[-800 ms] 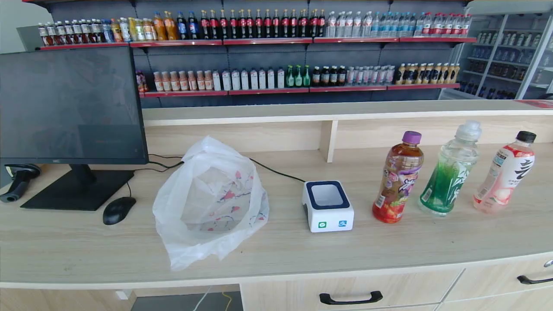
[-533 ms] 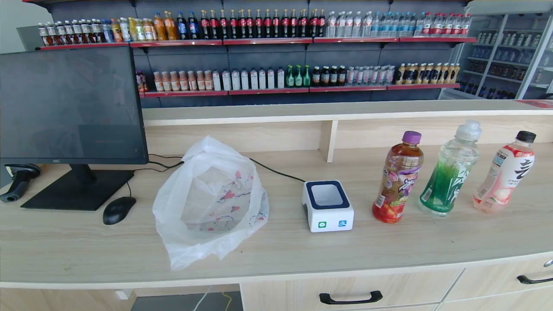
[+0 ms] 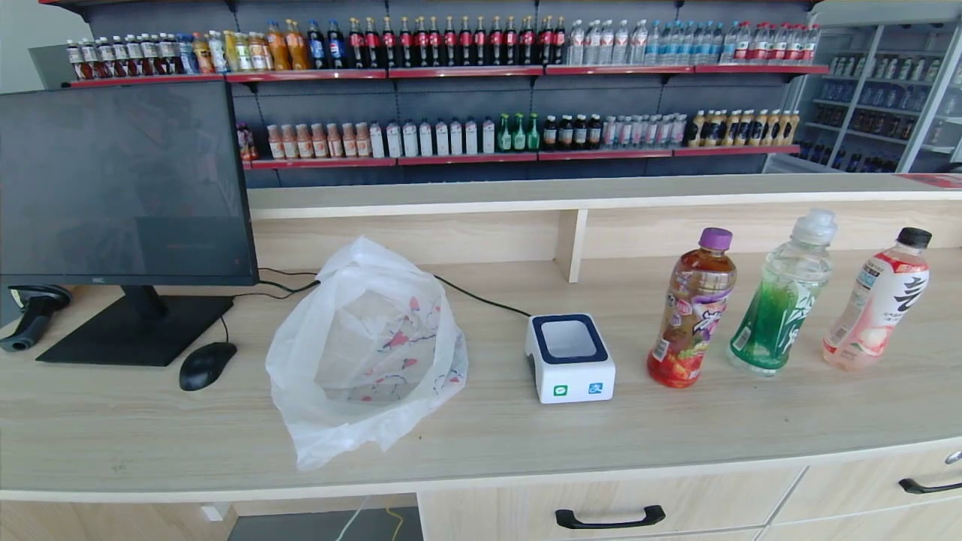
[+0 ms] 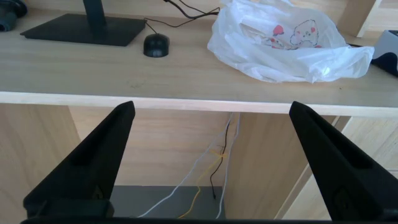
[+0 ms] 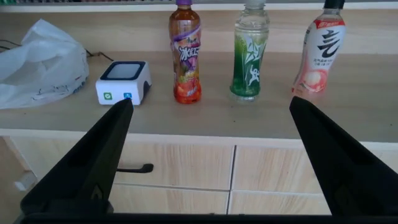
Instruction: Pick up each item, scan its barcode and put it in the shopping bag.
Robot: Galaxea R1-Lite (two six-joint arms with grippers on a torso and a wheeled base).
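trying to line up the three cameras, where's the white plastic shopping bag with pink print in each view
Head view: the white plastic shopping bag sits left of centre, between the black mouse and the white, blue-rimmed scanner box.
Left wrist view: bag beside the mouse.
Right wrist view: bag beside the scanner box.
Shared landmark: the light wooden counter under it.

- Bright, even overhead light falls on the counter [image 3: 526, 428]; shadows are faint and soft.
- The shopping bag [image 3: 368, 353] carries a mild sheen; the monitor [image 3: 124, 180] is dark.
- The counter's front edge bows in the head view.
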